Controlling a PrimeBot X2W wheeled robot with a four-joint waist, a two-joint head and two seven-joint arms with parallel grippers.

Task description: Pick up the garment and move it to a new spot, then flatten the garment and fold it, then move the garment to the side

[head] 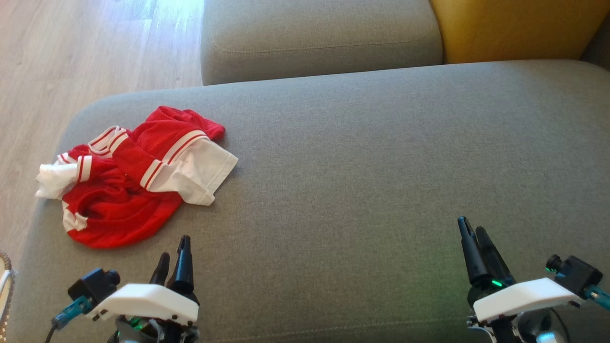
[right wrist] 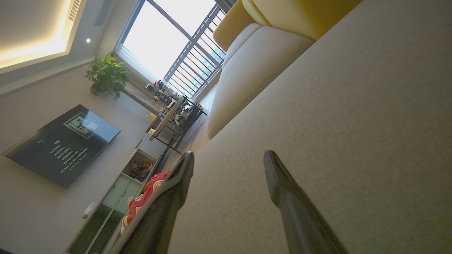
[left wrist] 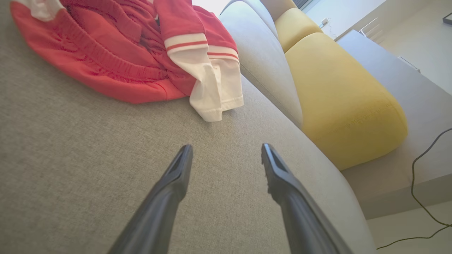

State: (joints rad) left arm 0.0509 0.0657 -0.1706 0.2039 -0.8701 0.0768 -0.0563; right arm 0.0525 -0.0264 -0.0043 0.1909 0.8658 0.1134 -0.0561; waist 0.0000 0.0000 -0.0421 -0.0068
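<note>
- The garment (head: 138,176), red with white striped trim, is shown crumpled in a heap at the middle left of the head view, on the left end of the grey seat cushion (head: 357,166). It is judged that no lifting, flattening or folding has been done, so every step is left.
- The left gripper (head: 174,248) is shown at the lower left, just below the heap and apart from it, its fingers spread wide and empty.
- The right gripper (head: 471,225) is shown at the lower right, well apart from the garment, likewise spread wide with nothing held.
- A broad bare stretch of cushion is offered at centre and right as a new spot, and nothing is seen to stand in the way.
- A grey back cushion (head: 319,38) and a yellow cushion (head: 514,28) are shown along the top edge, with wooden floor (head: 95,47) at the upper left.
</note>
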